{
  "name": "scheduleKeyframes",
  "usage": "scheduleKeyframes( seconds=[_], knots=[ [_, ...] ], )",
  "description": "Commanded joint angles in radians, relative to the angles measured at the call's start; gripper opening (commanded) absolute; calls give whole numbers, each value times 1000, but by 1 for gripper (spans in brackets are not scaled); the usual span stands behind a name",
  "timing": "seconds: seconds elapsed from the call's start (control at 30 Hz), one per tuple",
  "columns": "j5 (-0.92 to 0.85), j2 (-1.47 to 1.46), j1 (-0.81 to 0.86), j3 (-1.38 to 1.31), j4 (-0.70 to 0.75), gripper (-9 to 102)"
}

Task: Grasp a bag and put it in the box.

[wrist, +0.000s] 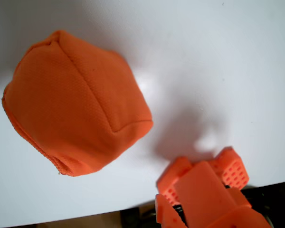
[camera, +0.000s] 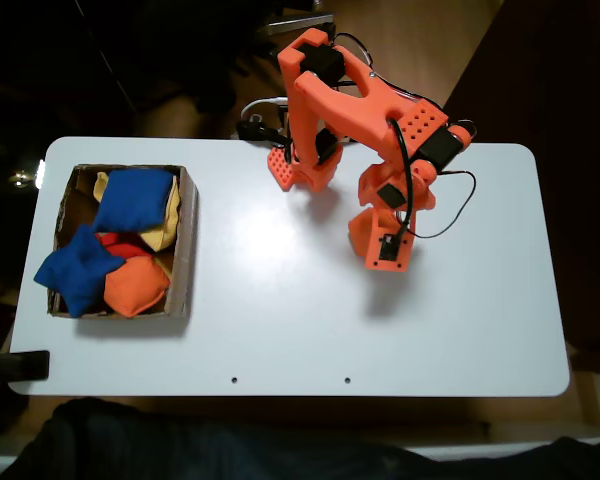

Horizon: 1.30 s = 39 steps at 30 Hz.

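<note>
An orange bag lies on the white table in the wrist view, at the upper left, with nothing touching it. In the fixed view the folded orange arm partly hides it. A second orange bag rests in the brown cardboard box at the table's left end. My gripper hangs below the folded arm near the table's middle, pointing down. How its jaws stand does not show from above. Orange gridded arm parts sit at the wrist view's lower right, by the table's edge.
The box also holds two blue beanbags and a yellow one. The arm's base stands at the table's back edge. The white tabletop stretches between the box and the arm.
</note>
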Motion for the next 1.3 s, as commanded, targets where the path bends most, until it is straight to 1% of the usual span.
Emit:
scheduleKeyframes(
  seconds=[0.0, 0.33, 0.47, 1.03, 1.27],
  knots=[
    [-5, 9, 9, -5, 2, 79],
    [-5, -57, 21, -3, -6, 82],
    [0, -89, 26, -6, -9, 86],
    [15, -227, 40, 2, -18, 86],
    [28, -276, 60, 2, -49, 86]
  ],
)
